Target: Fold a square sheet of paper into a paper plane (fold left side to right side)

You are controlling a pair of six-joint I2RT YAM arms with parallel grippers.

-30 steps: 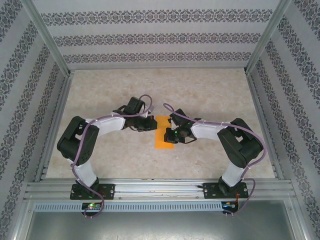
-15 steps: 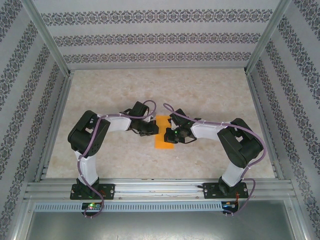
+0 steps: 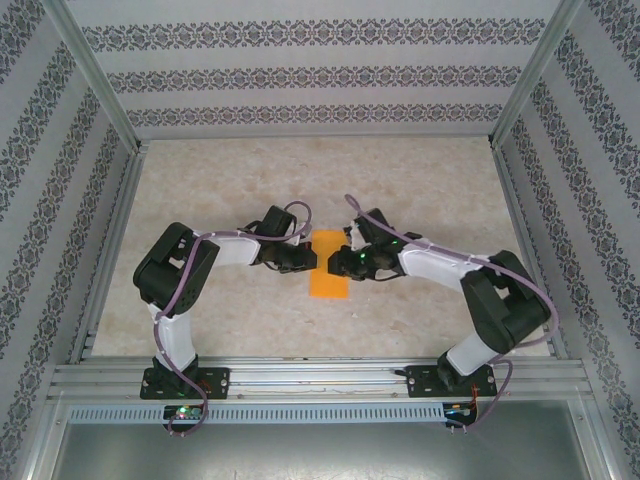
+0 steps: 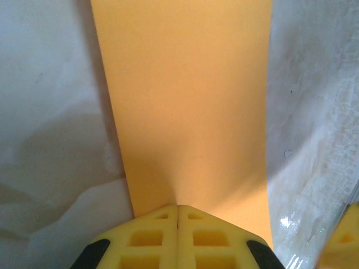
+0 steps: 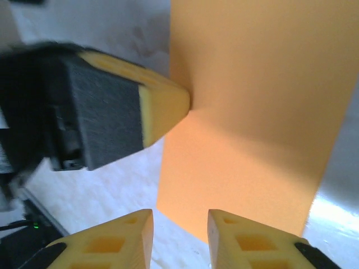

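Nearest, bolted side by side to the rail at the front edge of the table (image 3: 420, 180), two arm bases, left and right. Farther in, both arms bent toward the middle, meeting at the square sheet of paper (image 3: 329, 272), seen here as a narrow bright orange strip lying flat on the pale marbled table, long side running away from the bases. At the strip's left edge, the left gripper (image 4: 178, 206), yellow fingers pressed tight together with no gap, tips touching the paper rather than pinching it. On the opposite side, the right gripper (image 5: 179, 217), fingers spread with a clear gap between them, set at the strip's right edge, with nothing caught between them. Beyond the paper, more marbled table reaching to the back wall (image 3: 320, 75), papered in dark floral bands, with aluminium posts (image 3: 95, 75) at either corner.
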